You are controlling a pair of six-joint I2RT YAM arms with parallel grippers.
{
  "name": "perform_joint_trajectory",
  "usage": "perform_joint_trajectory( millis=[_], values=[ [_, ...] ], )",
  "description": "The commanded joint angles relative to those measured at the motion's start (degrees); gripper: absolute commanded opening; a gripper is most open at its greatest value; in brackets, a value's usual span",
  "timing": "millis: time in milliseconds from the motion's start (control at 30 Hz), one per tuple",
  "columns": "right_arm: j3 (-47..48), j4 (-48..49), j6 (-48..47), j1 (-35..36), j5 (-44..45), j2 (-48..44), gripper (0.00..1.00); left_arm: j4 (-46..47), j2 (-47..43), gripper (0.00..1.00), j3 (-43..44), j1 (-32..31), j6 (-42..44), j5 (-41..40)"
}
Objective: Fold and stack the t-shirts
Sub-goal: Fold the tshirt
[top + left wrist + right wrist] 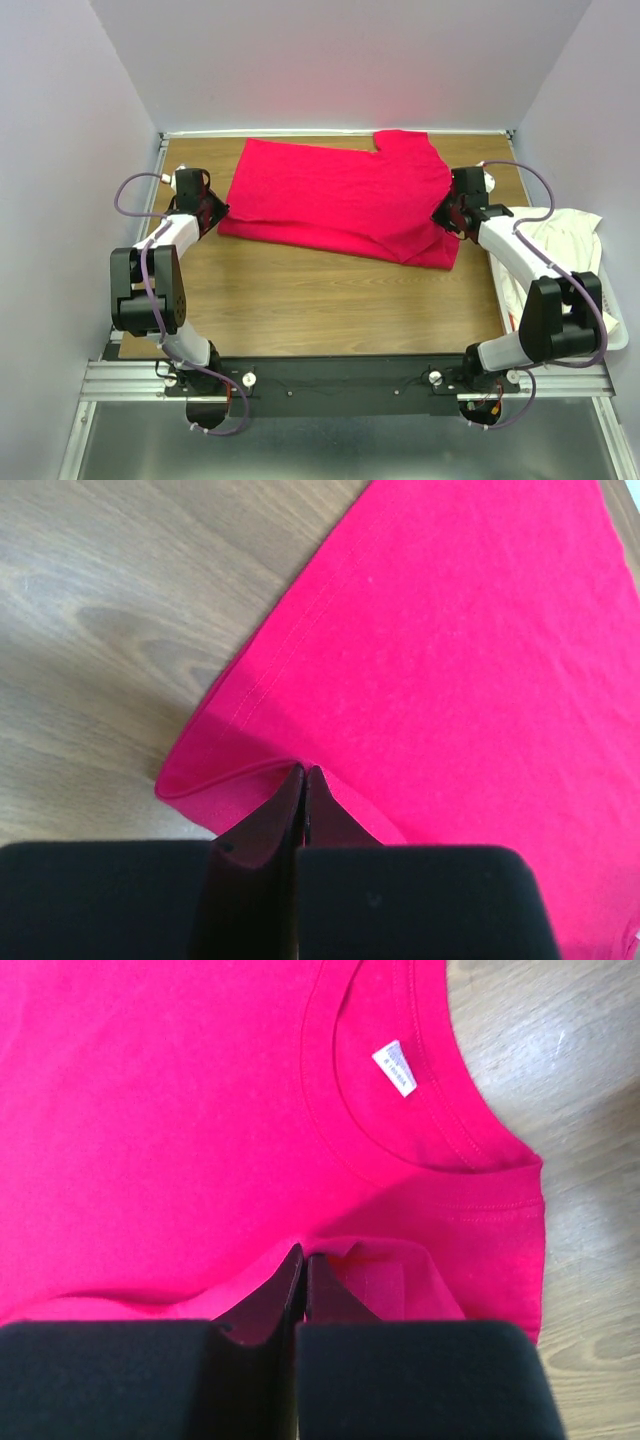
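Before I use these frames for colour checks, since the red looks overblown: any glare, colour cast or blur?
Top view: the red t-shirt is saturated, hiding its creases, and throws a pink cast on the back wall. Left wrist: the left fingers are dark, soft-edged. Right wrist: the neck label is too blurred to read; pale glare on the table.

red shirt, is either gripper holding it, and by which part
Both hold the red shirt: left gripper at a hem corner, right gripper at the shoulder beside the collar.
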Motion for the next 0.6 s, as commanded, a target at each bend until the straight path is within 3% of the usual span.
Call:
perform_joint_trajectory(
  millis=[0,567],
  values=[
    [1.9,0.9,-1.2,-1.0,0.1,1.0,0.06,0.3,1.0,0.04,1.8,0.6,-0.1,1.8],
    [3.1,1.4,-1.4,-3.6,-1.7,1.8,0.04,1.4,3.5,0.04,4.3,1.4,0.1,4.1]
  ],
)
